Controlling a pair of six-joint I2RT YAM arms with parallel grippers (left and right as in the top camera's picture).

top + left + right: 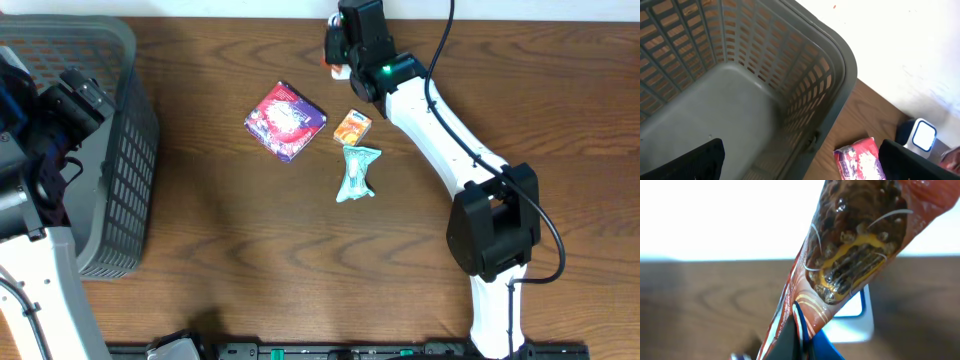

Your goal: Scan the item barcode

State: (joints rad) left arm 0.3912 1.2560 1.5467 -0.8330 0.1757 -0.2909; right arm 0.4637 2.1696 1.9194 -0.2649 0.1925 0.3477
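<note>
My right gripper (807,342) is shut on the lower edge of a brown and red snack packet (855,245) printed with a chocolate bar. It holds the packet up in front of the white scanner (860,317), whose window glows. In the overhead view that gripper (338,55) is at the table's far edge, and only a scrap of the packet (340,68) shows beneath it. My left gripper (800,165) hangs open and empty over the grey basket (840,75), with the scanner (922,135) off to its right.
On the table lie a pink and purple packet (286,120), a small orange box (352,127) and a teal packet (356,173). The grey basket (135,150) stands at the left edge. My right arm stretches from the front right to the back.
</note>
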